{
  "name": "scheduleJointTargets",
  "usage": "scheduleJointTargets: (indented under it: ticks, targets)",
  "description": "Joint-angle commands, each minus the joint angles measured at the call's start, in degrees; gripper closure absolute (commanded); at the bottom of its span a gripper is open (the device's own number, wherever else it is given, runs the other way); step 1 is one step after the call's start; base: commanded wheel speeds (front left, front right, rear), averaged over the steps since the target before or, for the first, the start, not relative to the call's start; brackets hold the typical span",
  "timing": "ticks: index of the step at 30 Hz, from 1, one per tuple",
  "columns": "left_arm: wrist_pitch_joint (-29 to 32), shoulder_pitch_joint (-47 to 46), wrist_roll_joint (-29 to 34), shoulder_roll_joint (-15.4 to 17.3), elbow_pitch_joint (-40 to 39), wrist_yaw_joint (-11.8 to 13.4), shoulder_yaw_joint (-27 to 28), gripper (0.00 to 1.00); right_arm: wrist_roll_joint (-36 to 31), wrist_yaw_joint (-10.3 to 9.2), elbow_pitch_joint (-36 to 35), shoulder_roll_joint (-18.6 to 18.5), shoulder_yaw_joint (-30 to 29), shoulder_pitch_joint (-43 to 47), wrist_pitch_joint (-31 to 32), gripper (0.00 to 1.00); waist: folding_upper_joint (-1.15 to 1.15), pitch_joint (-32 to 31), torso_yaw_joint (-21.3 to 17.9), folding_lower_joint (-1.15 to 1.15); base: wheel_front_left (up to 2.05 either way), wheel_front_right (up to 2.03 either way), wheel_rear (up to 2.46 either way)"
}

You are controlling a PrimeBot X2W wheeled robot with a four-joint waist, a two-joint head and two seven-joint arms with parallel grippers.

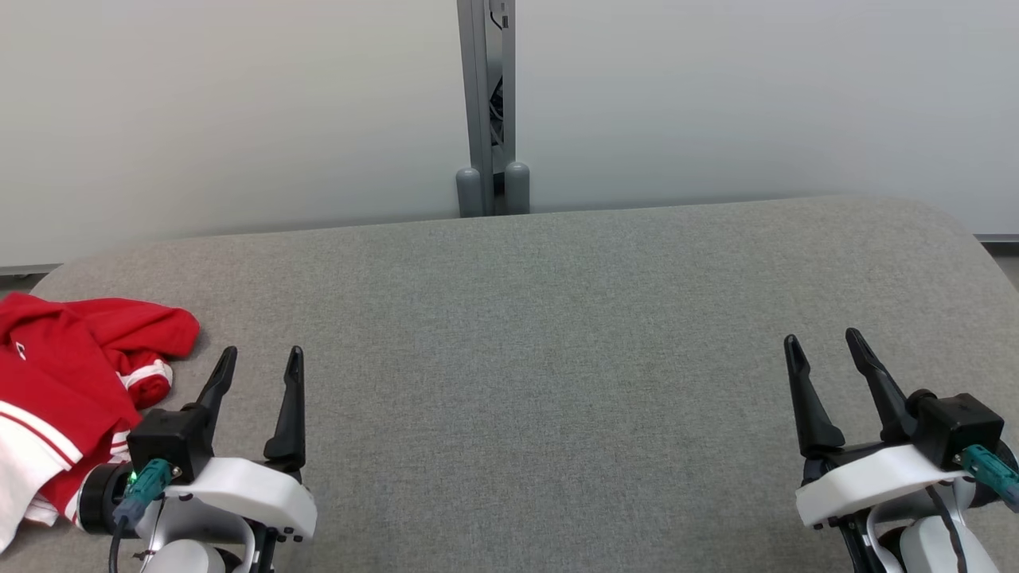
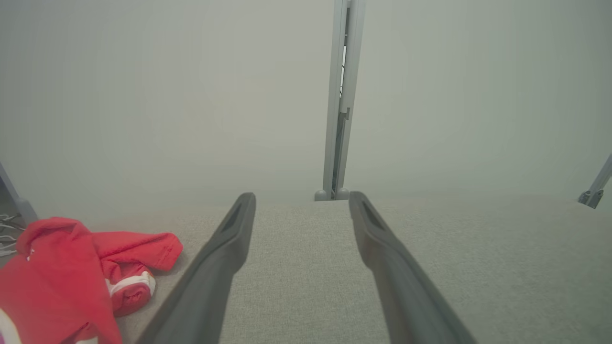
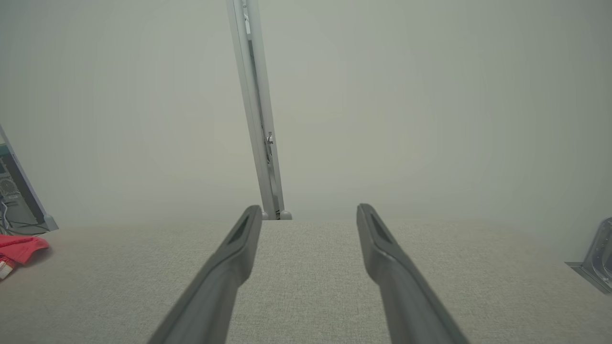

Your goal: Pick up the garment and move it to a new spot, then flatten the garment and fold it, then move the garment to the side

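A crumpled red garment point(image 1: 68, 374) with white stripes lies bunched at the left edge of the grey padded table point(image 1: 541, 342). My left gripper point(image 1: 263, 354) hovers just to its right, open and empty, apart from the cloth. In the left wrist view the garment point(image 2: 71, 272) sits at the lower left, beside the two spread fingers of the left gripper point(image 2: 301, 198). My right gripper point(image 1: 824, 341) stands open at the lower right, far from the garment. The right wrist view has the right gripper point(image 3: 310, 210) open over bare table, with a corner of the garment point(image 3: 19, 248) at the far left.
A pale wall stands behind the table, split by a grey metal post point(image 1: 487, 103) with two rounded feet at the table's far edge. The table's far right corner point(image 1: 955, 231) is rounded. Equipment and cables point(image 3: 12, 196) stand off the table's left end.
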Motion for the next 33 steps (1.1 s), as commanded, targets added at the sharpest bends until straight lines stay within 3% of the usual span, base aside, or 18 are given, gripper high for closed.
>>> scheduleJointTargets:
  ticks: [1, 18, 33]
  targets:
    - [-0.1, 0.9, 1.2, 0.6, -0.7, 0.3, 0.0, 0.0, -1.0, 0.11, -0.6, 0.0, -0.2, 0.3, -0.5, 0.0, 0.0, -0.1, 0.0, 0.0, 0.0, 0.0, 0.0]
    - [0.5, 3.3, 2.9, 2.2, -3.1, -0.2, 1.1, 0.0, -4.8, 0.11, -1.1, 0.5, 0.5, 2.3, -2.0, 0.0, 0.0, -0.5, -0.1, 0.0, 0.0, 0.0, 0.0]
    - [1.3, 2.9, 0.8, 2.2, -1.8, 0.3, 1.2, 0.0, -3.7, 0.11, -0.1, 0.6, -0.5, 1.9, -1.9, 0.0, 0.0, -0.5, -0.1, 0.0, 0.0, 0.0, 0.0]
